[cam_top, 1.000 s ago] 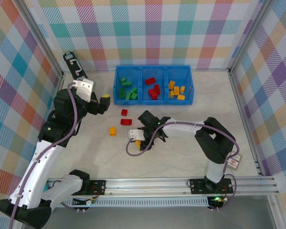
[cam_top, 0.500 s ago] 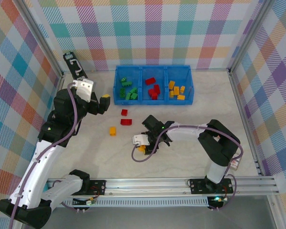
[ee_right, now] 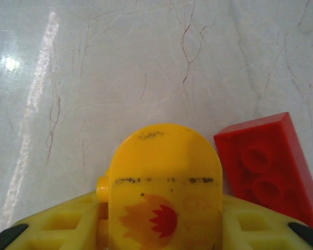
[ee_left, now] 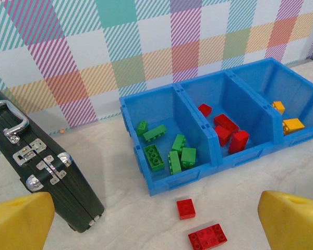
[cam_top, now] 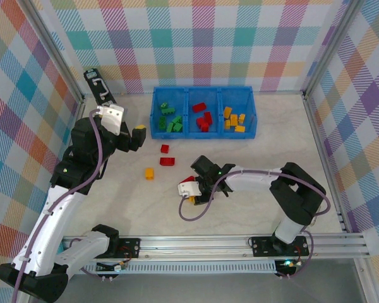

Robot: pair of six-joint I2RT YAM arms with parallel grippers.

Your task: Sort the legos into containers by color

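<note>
Now yellow lego (ee_right: pixel 164 182) is flanked by R fingers (ee_right: pixel 62 224), grip can't be told; L fingers (ee_left: pixel 21 221) released. Lift to yellow container (ee_left: pixel 271 86) needed.

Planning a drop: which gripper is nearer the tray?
Left. Left gripper hovers just left of the tray; right gripper, gripping a yellow brick, is well toward the bases.

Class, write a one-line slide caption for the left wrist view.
Open left gripper faces the blue tray of sorted legos, two red bricks loose in front, black case alongside.
</note>
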